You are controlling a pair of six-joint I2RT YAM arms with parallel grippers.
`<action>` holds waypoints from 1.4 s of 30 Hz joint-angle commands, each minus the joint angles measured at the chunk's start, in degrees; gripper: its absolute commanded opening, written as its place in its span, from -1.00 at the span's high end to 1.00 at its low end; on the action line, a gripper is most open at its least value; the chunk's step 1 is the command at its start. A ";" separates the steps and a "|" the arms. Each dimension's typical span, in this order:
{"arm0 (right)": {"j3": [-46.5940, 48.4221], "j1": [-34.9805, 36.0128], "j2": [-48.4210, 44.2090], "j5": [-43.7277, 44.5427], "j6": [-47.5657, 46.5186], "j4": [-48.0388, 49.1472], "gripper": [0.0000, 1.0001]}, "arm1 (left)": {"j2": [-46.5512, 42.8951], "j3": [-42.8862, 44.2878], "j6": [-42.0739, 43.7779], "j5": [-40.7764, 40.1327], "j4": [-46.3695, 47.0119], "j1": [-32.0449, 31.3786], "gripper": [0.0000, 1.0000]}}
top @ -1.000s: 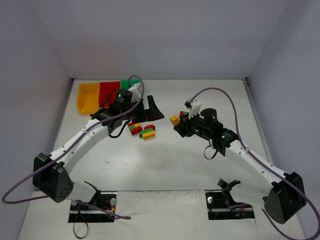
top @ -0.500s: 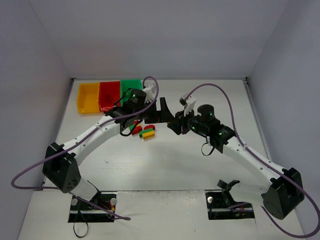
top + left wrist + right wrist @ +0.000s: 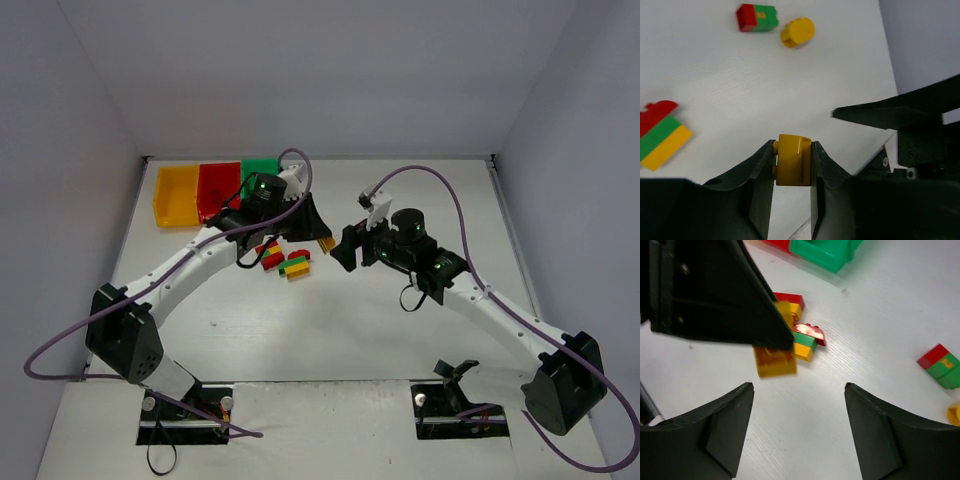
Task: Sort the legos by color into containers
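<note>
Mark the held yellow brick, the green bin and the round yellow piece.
yellow brick (image 3: 792,161): left wrist view, front face.
green bin (image 3: 823,257): right wrist view, outer wall.
round yellow piece (image 3: 798,31): left wrist view, top face.

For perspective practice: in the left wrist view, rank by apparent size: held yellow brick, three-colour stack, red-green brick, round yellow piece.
1-2. three-colour stack (cropped) and held yellow brick (nearest camera): too alike to rank.
3. red-green brick.
4. round yellow piece.
</note>
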 commanded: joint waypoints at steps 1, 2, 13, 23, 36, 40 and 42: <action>3.58 -0.05 -0.62 9.15 0.42 0.08 -0.42 | -3.94 3.50 5.17 -5.31 -2.74 6.03 1.00; 3.58 -0.14 -0.79 11.43 0.51 -1.67 -0.48 | -4.12 4.03 5.79 -6.56 -5.36 7.87 1.00; 3.23 -2.95 -0.53 32.02 4.46 -9.51 -0.58 | 2.63 11.86 14.67 -24.67 -9.08 36.87 0.97; 3.85 -10.86 3.16 28.69 5.26 -10.39 -0.57 | 24.34 30.12 20.55 -28.98 -9.07 43.57 0.60; 5.69 -12.79 14.05 30.96 2.97 -11.97 -0.59 | 31.23 39.28 21.62 -26.35 -11.01 44.10 -0.37; 7.79 -13.59 18.80 32.20 3.50 -11.97 -0.61 | 25.16 34.90 19.08 -24.24 -10.92 43.40 -0.45; 8.77 -14.29 21.35 32.64 4.63 -11.97 -0.69 | 20.94 31.03 17.41 -23.18 -11.18 42.52 -0.45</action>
